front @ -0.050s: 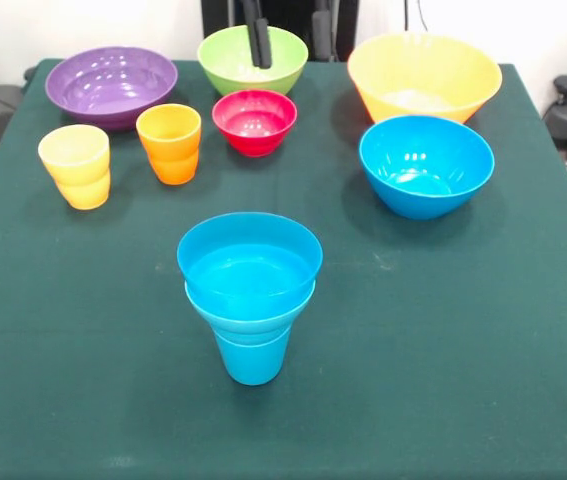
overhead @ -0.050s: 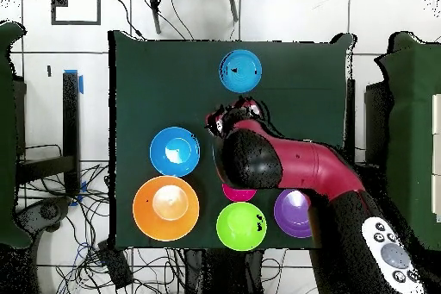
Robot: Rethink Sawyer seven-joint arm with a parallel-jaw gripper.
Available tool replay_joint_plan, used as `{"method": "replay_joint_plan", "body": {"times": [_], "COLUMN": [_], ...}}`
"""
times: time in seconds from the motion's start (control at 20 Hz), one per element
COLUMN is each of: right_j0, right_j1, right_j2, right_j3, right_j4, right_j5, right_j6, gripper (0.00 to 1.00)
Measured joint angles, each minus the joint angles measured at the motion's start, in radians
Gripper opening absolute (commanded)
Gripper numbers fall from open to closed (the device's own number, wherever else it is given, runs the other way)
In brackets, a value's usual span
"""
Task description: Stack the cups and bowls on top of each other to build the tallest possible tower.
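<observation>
Front view: tower (front @ -0.050s: 250, 300) sits mid-table toward the near edge, so far a blue cup (front @ -0.050s: 252, 358) as base with one blue bowl nested on top, its rim well above the cup's. Rough call: about a third done. Left loose: big blue bowl (front @ -0.050s: 426, 164), yellow-orange bowl (front @ -0.050s: 424, 76), purple bowl (front @ -0.050s: 111, 85), green bowl (front @ -0.050s: 252, 58), red bowl (front @ -0.050s: 254, 121), plus the yellow cup (front @ -0.050s: 75, 165) and orange cup (front @ -0.050s: 170, 142), all standing apart along the far half of the green table (front @ -0.050s: 463, 350).

Widest-last logic suggests big blue, then purple, then yellow-orange go on next; the small cups and red bowl are harder to place.

Gripper (front @ -0.050s: 259, 40) shows only as two dark fingers hanging over the green bowl at the top edge, fully open, nothing between them. Overhead, the red arm (overhead @ -0.050s: 297, 163) stretches over the table's middle and hides the cups; gripper itself not clear there.
</observation>
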Motion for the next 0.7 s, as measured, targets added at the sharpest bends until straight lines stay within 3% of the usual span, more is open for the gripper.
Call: {"method": "replay_joint_plan", "body": {"times": [0.7], "right_j0": [0.084], "right_j1": [0.13], "right_j2": [-0.155], "right_j3": [0.046], "right_j4": [-0.013], "right_j5": [-0.219], "right_j6": [0.093], "gripper": [1.0]}}
